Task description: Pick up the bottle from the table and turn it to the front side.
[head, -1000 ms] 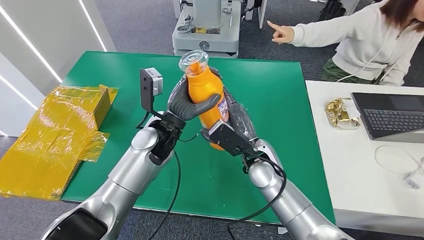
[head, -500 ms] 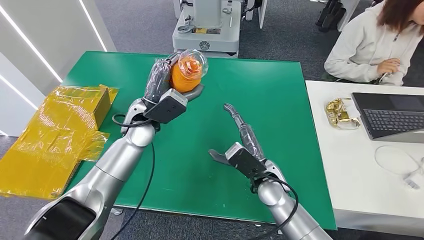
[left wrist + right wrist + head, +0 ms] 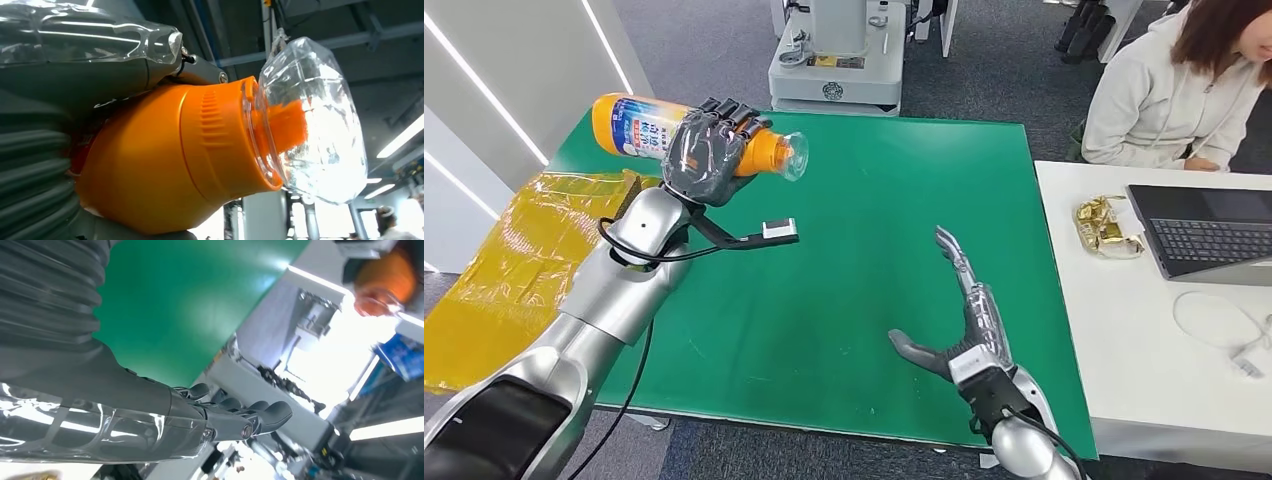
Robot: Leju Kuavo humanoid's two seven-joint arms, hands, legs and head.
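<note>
The orange bottle (image 3: 634,137) with a clear cap and a blue-and-white label lies on its side in the air above the green table's (image 3: 874,260) far left corner. My left hand (image 3: 707,155) grips it around the middle, the cap pointing right. In the left wrist view the bottle's orange shoulder (image 3: 165,155) and its clear cap (image 3: 320,125) are close up against my left hand (image 3: 75,75). My right hand (image 3: 964,320) hovers over the table's near right part, open, fingers stretched forward and thumb out to the left. In the right wrist view my right hand (image 3: 150,420) is empty, with the bottle (image 3: 382,282) far off.
Crumpled yellow plastic wrap (image 3: 534,270) lies left of the table. A white desk (image 3: 1144,330) to the right holds a laptop (image 3: 1204,235) and a gold wrapper (image 3: 1106,227). A person in a white top (image 3: 1169,90) sits at the far right. A grey machine base (image 3: 836,60) stands behind the table.
My right hand let go of the bottle and drew back to the near right. My left hand carried the bottle up and left and turned it from upright onto its side.
</note>
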